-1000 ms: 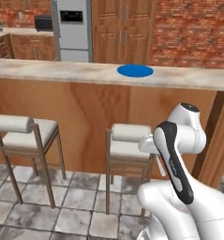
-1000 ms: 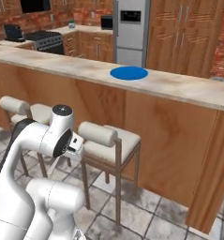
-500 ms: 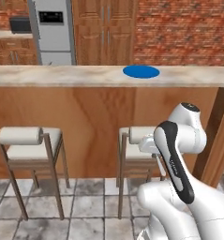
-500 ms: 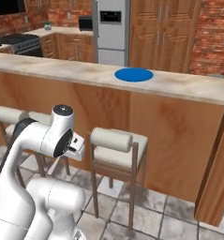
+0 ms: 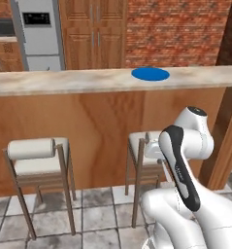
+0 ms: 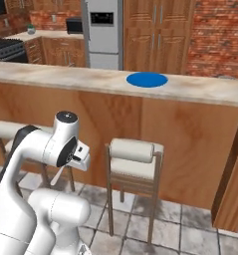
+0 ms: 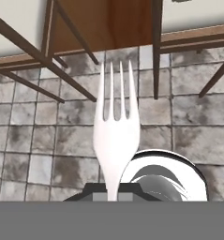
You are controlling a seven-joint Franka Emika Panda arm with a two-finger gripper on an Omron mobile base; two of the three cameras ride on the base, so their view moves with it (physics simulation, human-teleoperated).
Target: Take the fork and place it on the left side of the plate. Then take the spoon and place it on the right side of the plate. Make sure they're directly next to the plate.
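The fork (image 7: 114, 131) is a pale grey utensil whose tines point away from the hand, over the tiled floor. My gripper (image 7: 112, 191) is shut on its handle. In the right base view the fork (image 6: 58, 175) hangs down and to the left from the hand, which is held low in front of the robot's body, below counter height. The plate (image 5: 150, 74) is a flat bright blue disc lying on the stone counter (image 5: 64, 80), well above and beyond the gripper; the plate (image 6: 147, 79) is seen from the other side too. The spoon is out of view.
Two padded bar stools (image 5: 37, 155) (image 6: 134, 158) stand against the wooden counter front between the robot and the counter. A wooden post (image 6: 235, 184) rises at the right. Behind the counter are a steel fridge (image 6: 103, 32), wooden cabinets and a brick wall.
The whole picture has shifted sideways in both base views, so the base has driven along the counter. The arm keeps its folded pose with the fork held.
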